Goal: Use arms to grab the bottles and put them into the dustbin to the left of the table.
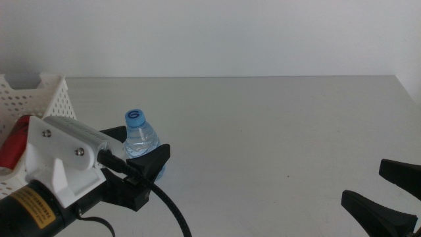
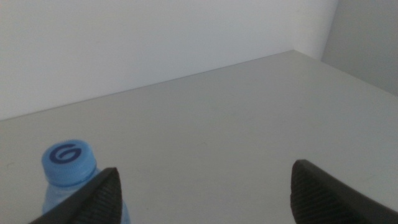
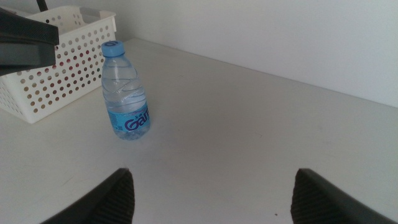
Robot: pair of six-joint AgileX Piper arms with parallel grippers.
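The left gripper [image 1: 148,164], jaws open, neared the upright water bottle [image 1: 140,139] beside the basket [image 1: 49,95]; it needed centring. The right gripper [image 1: 385,194] waited, open.

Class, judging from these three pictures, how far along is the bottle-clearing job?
Done: a red can lies in the basket. In hand: the left tool, open, is at the water bottle, not gripping it. Left: grab and bin it. The right tool waits, open.
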